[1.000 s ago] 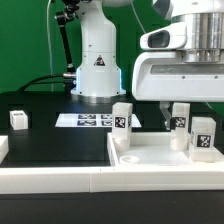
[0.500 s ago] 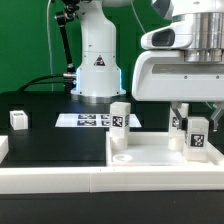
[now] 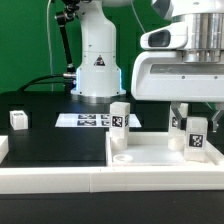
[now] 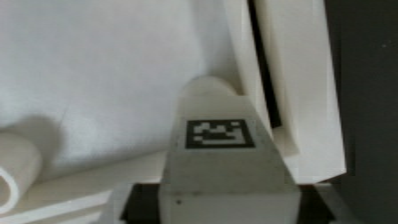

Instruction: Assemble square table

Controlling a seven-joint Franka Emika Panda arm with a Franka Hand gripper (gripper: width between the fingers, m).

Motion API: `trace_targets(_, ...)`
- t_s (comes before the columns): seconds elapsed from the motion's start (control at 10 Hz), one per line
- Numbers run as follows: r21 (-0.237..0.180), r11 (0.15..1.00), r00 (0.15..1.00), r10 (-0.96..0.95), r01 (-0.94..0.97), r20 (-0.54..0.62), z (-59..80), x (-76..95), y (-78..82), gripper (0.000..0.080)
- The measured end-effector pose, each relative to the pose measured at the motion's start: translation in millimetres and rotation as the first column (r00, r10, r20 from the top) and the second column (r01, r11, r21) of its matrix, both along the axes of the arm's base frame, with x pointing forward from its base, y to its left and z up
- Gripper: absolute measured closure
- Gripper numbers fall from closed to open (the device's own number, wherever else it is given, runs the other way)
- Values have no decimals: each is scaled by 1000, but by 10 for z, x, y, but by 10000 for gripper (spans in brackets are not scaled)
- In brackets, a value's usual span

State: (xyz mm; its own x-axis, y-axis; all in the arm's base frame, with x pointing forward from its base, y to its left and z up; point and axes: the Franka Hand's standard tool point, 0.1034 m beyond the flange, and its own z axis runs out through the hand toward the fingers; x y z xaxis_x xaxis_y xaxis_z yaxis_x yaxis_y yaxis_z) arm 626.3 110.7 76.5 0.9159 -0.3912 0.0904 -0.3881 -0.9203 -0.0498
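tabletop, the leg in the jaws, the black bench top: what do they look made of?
Tabletop: probably white plastic, matte; uniform colour, rounded moulded-looking rim, no grain.
Held leg: same matte white plastic look; its black-and-white tag looks like a printed sticker.
Black bench top: matte, no glare; could be a mat, cloth or painted board, cannot tell.

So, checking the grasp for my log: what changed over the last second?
The gripper closed on the small white tagged block leg on the white square tabletop, nudging it slightly toward the exterior view's left. The other legs and tabletop also shifted slightly left; the marker board stayed put.
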Motion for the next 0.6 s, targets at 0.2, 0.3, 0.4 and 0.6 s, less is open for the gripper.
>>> trace_targets(0.2, 36, 961, 962, -275, 274, 7, -8, 0, 0, 511)
trace_targets(0.3, 52, 926, 927, -376, 375, 13, -14, 1, 6, 511)
trace_targets(0.4, 80, 858, 860, -510, 507, 12, -17, 1, 12, 511)
trace_targets(0.6, 102, 729, 733, -680, 677, -4, -19, -6, 27, 509)
